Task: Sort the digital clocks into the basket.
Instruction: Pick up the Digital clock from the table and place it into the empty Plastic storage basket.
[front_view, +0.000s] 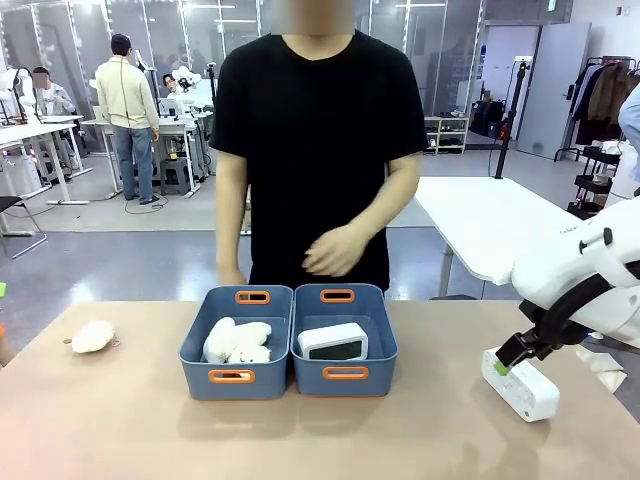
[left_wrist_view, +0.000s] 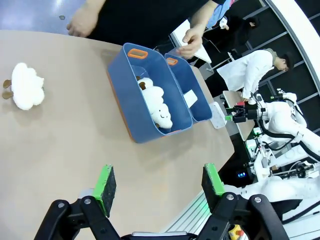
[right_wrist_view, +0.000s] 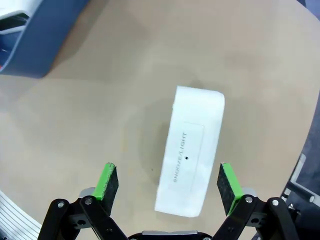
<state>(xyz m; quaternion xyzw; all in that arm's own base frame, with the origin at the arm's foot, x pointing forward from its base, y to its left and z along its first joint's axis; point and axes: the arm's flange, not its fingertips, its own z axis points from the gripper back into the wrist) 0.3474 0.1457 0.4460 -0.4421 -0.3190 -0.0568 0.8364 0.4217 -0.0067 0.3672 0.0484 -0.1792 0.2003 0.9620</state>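
The table (front_view: 120, 430) has a smooth, matt tan top. The clock (right_wrist_view: 190, 155) on it is smooth white plastic with a dull sheen. The bins (front_view: 200, 375) are blue plastic, orange at the handle slots. The plush toy (front_view: 92, 337) is fluffy cloth. The pads (right_wrist_view: 107, 181) of the right pincer (right_wrist_view: 167, 171) are matt green.

Two digital clocks (front_view: 333, 341) (front_view: 522, 387), two blue baskets (front_view: 200, 376) (front_view: 381, 378), one plush toy (front_view: 92, 336) loose on the counter (front_view: 120, 420), more plush (front_view: 238, 341) in one basket, number unclear.

The rounded white right arm (front_view: 585, 270) carries a black right claw (front_view: 505, 360) with green pads (right_wrist_view: 107, 181), the left claw (left_wrist_view: 160, 184) shows the same black links with silver screws (left_wrist_view: 58, 205), and the person (front_view: 320, 200) wears a black short-sleeved T-shirt (front_view: 320, 120).
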